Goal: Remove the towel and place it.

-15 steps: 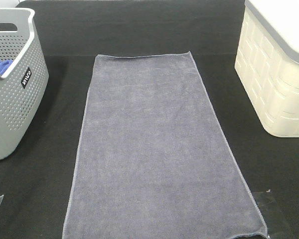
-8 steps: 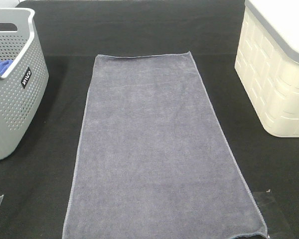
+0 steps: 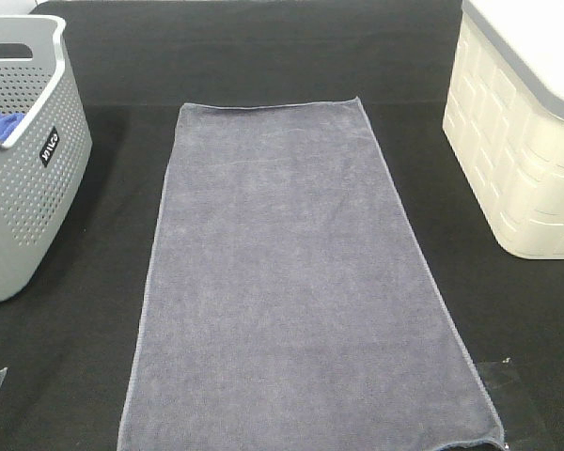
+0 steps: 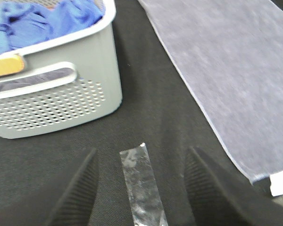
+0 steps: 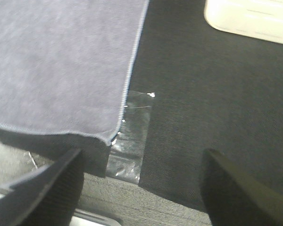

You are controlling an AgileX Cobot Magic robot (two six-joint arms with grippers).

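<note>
The slate grey-blue towel (image 3: pixel 296 282) lies spread flat along the middle of the black table, its near end at the front edge. Neither gripper shows in the exterior high view. In the left wrist view my left gripper (image 4: pixel 140 186) stands open above the black cloth, with the towel's edge (image 4: pixel 236 70) off to one side and nothing between the fingers. In the right wrist view my right gripper (image 5: pixel 139 181) is open too, hanging near the towel's near corner (image 5: pixel 61 70), apart from it.
A grey perforated basket (image 3: pixel 23 169) with a bright blue cloth (image 4: pixel 42 21) inside stands at the left. A cream lidded bin (image 3: pixel 522 132) stands at the right. Clear tape strips (image 4: pixel 141 186) (image 5: pixel 129 136) are stuck to the table near its front corners.
</note>
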